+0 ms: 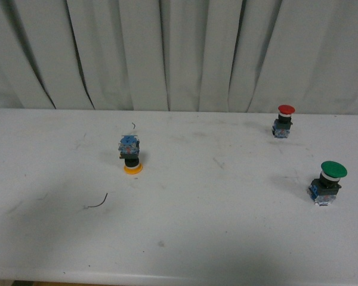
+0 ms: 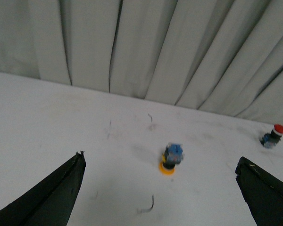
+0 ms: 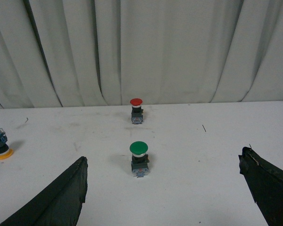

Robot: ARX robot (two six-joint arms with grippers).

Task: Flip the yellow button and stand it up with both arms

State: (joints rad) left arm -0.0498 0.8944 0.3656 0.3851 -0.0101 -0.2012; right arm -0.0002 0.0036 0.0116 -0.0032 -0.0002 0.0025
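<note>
Yellow button (image 1: 131, 156) sits left of centre on the table (image 1: 215, 238), and it's upside down: orange cap flat on the surface, black collar above it, blue block on top. Nothing is touching it. No arm shows in the front view at all.

Over to the left wrist view: the left gripper (image 2: 160, 157) is spread wide, its two black fingers (image 2: 52, 197) far apart at the edges of the picture, holding nothing. The inverted button shows out ahead between them, a bit blurred, well clear of both tips.

Right wrist view, same story: the right gripper (image 3: 164, 155) is wide open and empty. The green button (image 1: 328, 182) stands upright on the table ahead of it, between the fingers' lines but beyond the tips, with the red button (image 1: 284, 121) upright further back near the curtain (image 1: 179, 53).

Both of those are on the right side of the table, well apart from the yellow one. A thin dark strand (image 1: 97, 202) lies near the yellow button, toward the front edge
</note>
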